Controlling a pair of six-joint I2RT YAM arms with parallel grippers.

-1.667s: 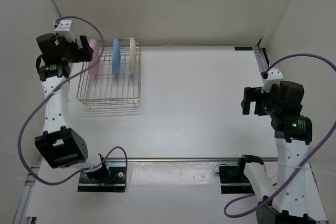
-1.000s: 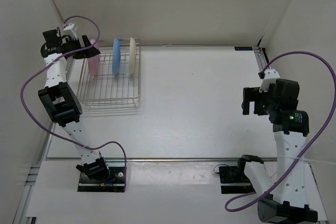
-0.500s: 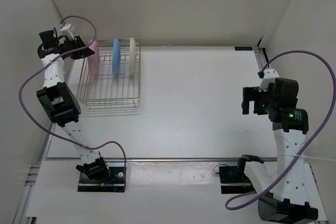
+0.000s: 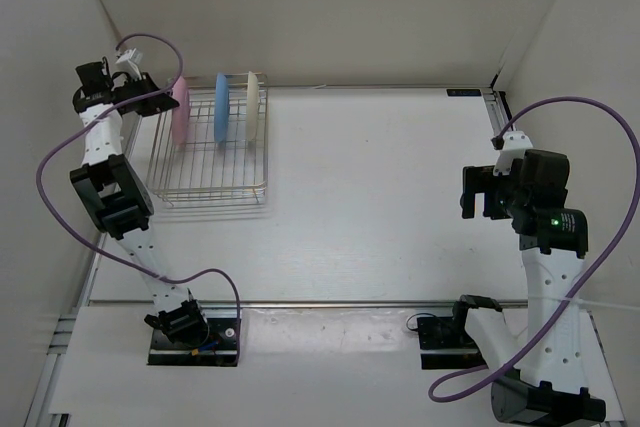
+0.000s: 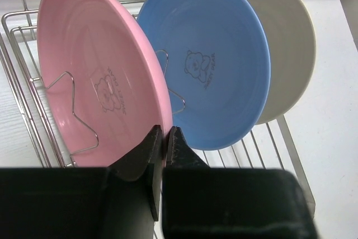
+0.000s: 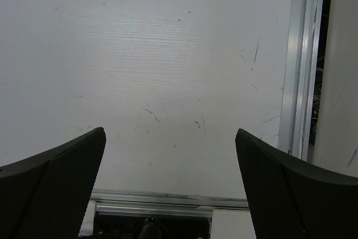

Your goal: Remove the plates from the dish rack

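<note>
1. Top view: the left arm (image 4: 105,162) is stretching to the far-left corner of the worktop (image 4: 400,197). The left fingers (image 4: 160,99), wide open a second ago, are now pressing together at the edge of the pink plate (image 4: 180,112). I'd say that means the first grasp is being made and the lift is next. Nothing is unloaded yet: the pink plate, blue plate (image 4: 221,110) and cream-white plate (image 4: 253,107) are all standing on edge in the far end of the dish rack (image 4: 210,182).
2. Left wrist view: the left fingers (image 5: 146,155) are pinching narrow on the pink plate's (image 5: 95,71) lower rim, with the thin edge sitting between them. The plate is looking glossy and shallow, showing a faint bear print at its centre and leaning by a bent wire prong (image 5: 70,110). The blue plate (image 5: 218,65) is overlapping just behind it, and the cream-white plate (image 5: 285,43) is peeking out behind that.
3. Right wrist view: no change here. The right fingers (image 6: 56,188) are staying spread wide, gripping nothing and hanging over bare worktop (image 6: 168,54), well apart from the rack.
</note>
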